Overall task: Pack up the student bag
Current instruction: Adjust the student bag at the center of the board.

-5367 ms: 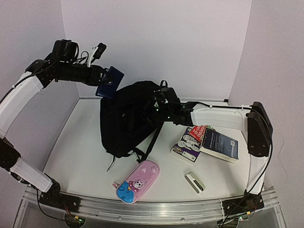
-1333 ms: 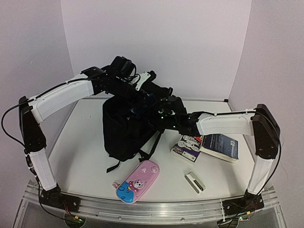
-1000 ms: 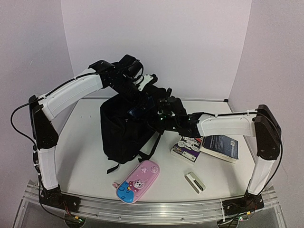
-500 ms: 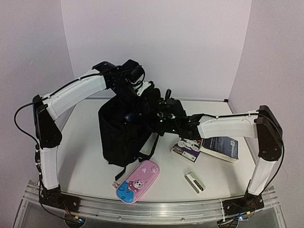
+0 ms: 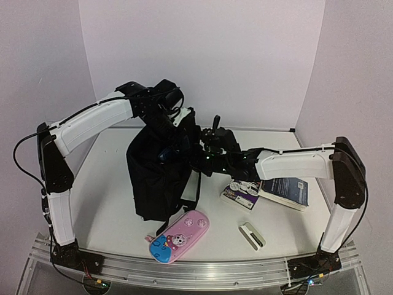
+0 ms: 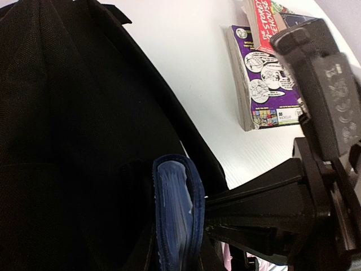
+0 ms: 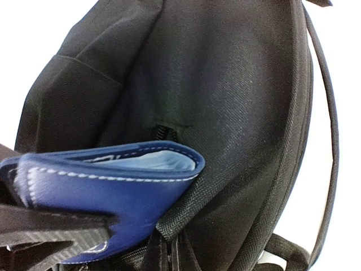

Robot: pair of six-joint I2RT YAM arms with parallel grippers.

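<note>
The student bag [image 5: 153, 178] stands upright on the desk [image 5: 104, 184], and the right gripper [image 5: 198, 161] pinches its rim to hold the mouth open. The left gripper [image 5: 175, 138], clamped on the navy wallet [image 7: 107, 175], should push it well past the zipper edge before letting go.

Red book [image 6: 265, 20] spine: "STOREY" and "EHOUSE" can be read; the rest is cut off.
Purple book [image 6: 265, 84] cover: small print is seen but cannot be read.
Dark book [image 5: 285, 187], right edge: lettering too small.
</note>
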